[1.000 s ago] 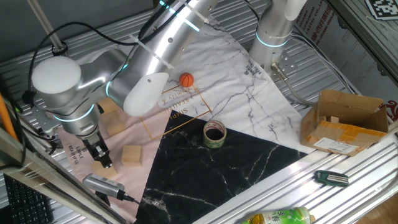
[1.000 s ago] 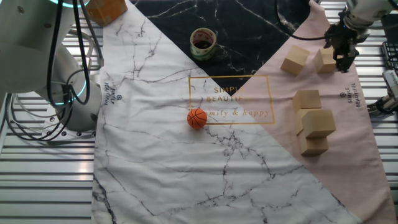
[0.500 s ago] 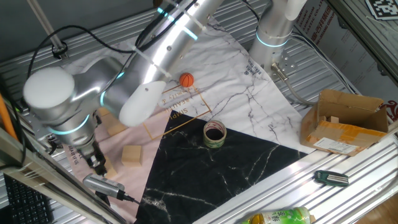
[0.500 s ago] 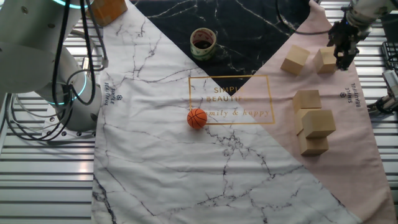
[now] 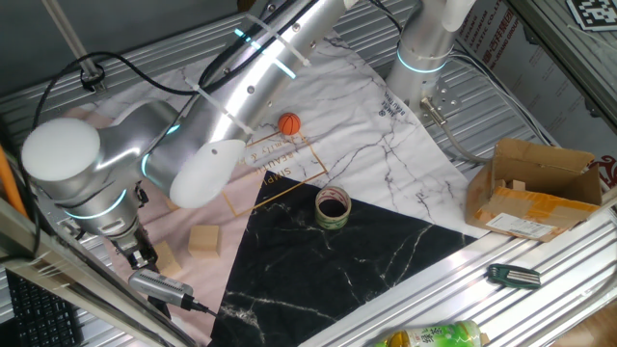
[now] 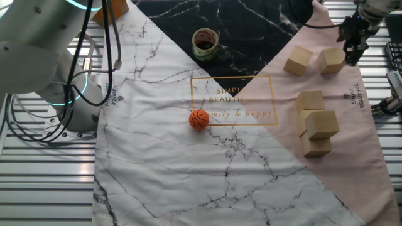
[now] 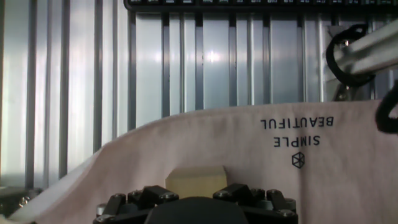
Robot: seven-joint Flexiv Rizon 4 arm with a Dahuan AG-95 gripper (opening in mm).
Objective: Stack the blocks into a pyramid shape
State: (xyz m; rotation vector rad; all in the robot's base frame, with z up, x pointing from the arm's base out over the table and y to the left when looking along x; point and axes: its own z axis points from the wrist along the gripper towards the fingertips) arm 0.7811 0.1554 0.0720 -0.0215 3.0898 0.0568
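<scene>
The pincer (image 6: 353, 49) is parked at the far edge of the pink part of the cloth (image 6: 352, 144), right beside a small plain light-tan wooden cube (image 6: 331, 60). In the other fixed view the pincer (image 5: 143, 256) is low, and the same cube (image 5: 168, 257) sits just at its 3 o'clock. Honestly can't tell if the fingers are apart or together; the hand view only shows the black body of it at the bottom, with the cube (image 7: 195, 182) poking out just past it, so it doesn't look clamped on anything.

A second loose cube (image 6: 298, 60) sits at 9 o'clock of that first one, near but not touching. Down at 6 o'clock there's a cluster of blocks (image 6: 316, 127) already started, with one sitting on top of the others. Can't count the whole cluster cleanly.

Handling-wise, I'd guess these are light, stiff and not fragile, plain wood so decent grip. Grab across two opposite flat faces, centred, not on the corners. The cloth could slide or bunch on the ribbed metal surface (image 6: 50, 182), so set them down gently.

The small orange ball (image 6: 198, 119) and the tape roll (image 6: 205, 42) are well off toward 9 o'clock.
</scene>
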